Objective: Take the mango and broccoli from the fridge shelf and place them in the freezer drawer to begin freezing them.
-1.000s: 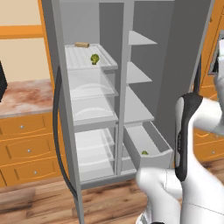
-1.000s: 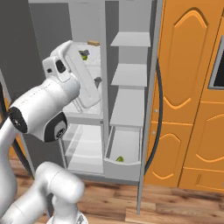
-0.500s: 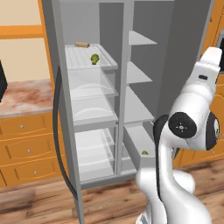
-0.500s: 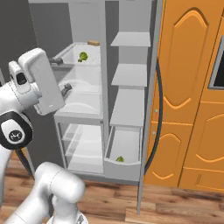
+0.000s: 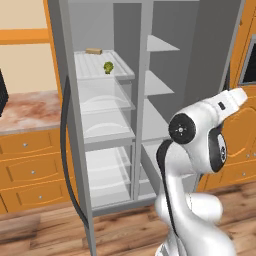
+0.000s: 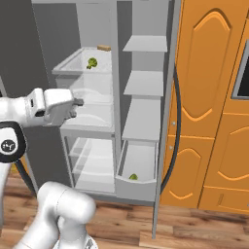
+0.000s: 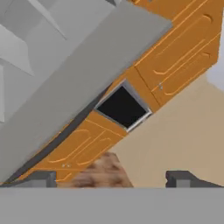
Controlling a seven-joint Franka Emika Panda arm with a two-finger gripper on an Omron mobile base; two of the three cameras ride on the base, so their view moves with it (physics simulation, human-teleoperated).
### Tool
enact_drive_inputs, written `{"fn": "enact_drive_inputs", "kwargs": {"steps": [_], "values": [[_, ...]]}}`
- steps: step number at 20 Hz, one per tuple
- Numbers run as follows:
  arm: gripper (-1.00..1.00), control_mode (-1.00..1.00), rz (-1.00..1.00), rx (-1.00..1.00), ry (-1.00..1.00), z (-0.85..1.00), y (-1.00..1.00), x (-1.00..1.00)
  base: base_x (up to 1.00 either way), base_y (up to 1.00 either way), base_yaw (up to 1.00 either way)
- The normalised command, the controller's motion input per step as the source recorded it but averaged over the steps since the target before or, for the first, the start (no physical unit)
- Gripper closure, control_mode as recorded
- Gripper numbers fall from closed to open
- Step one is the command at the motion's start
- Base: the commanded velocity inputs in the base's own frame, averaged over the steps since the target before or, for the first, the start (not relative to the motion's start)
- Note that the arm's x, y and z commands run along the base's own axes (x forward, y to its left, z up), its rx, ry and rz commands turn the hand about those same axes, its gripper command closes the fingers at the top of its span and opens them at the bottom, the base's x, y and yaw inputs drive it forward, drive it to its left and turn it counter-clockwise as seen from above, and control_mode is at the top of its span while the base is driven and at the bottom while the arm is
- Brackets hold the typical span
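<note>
The broccoli [image 5: 108, 67] [image 6: 91, 62] lies on the top fridge shelf [image 5: 90, 70] [image 6: 73, 65] in the left compartment. The mango [image 6: 133, 177] rests inside the pulled-out grey freezer drawer [image 6: 141, 160] at the bottom of the right compartment. My gripper [image 7: 113, 178] is open, its two fingertips [image 7: 41, 178] wide apart with nothing between them. It faces orange cabinets, away from the shelves. My hand [image 6: 56, 104] hovers in front of the fridge's left side, well below and short of the broccoli.
A tan block [image 5: 93, 51] [image 6: 103, 47] sits at the back of the same shelf. Clear bins fill the levels below. Orange cabinets [image 6: 214, 97] flank the fridge on the right. A marbled counter [image 5: 25, 107] is on the left. A black oven window [image 7: 122, 107] sits among the cabinets.
My arm has swung back and down from the upper shelf area, and the hand has turned away from the fridge. The broccoli and mango have not moved.
</note>
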Motion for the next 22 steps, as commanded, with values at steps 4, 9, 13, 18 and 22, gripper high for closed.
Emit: {"fn": "enact_drive_inputs", "kwargs": {"steps": [4,9,13,18,22], "values": [[-1.0,-1.0,0.18,0.81,-0.01,-0.75,-0.02,-0.12,0.0,0.0,0.0],[-1.0,-1.0,0.26,0.66,0.02,-0.99,-0.01,-0.03,0.0,0.0,0.0],[-1.0,-1.0,0.32,0.49,0.07,-0.87,0.06,0.0,0.0,0.0,0.0],[-1.0,-1.0,0.26,0.27,0.02,-0.66,0.5,0.0,0.0,0.0,0.0],[-1.0,-1.0,0.09,0.05,0.0,-0.46,0.42,-0.03,0.0,0.0,0.0]]}}
